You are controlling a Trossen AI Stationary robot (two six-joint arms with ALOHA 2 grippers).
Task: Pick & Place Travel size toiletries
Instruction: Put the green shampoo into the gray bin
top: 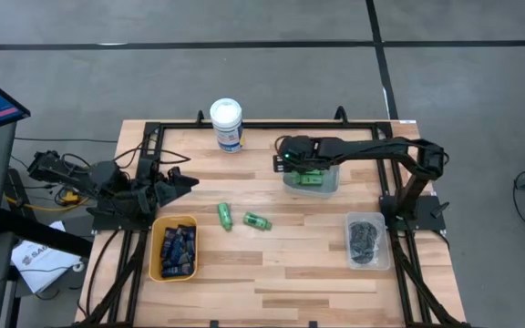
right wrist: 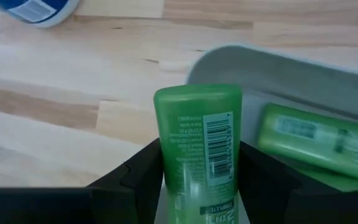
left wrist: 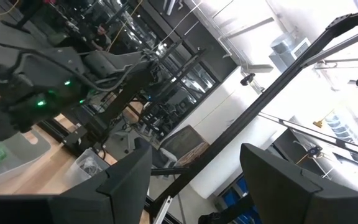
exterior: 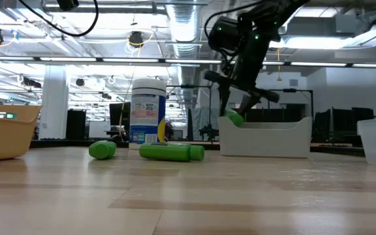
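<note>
Our right gripper (right wrist: pixel 197 186) hangs over the white bin (top: pixel 328 182) near the table's far edge, fingers clamped on a green bottle (right wrist: pixel 199 146); we should release low, clear of the rim.

Left hand (left wrist: pixel 194 177) open, aimed roomward

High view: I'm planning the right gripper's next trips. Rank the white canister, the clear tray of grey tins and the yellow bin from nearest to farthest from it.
From the right gripper, over the clear bin:
1. White canister, at the far edge, towards the left arm.
2. Clear tray of grey tins, by the right arm's base.
3. Yellow bin, on the left arm's side.
</note>
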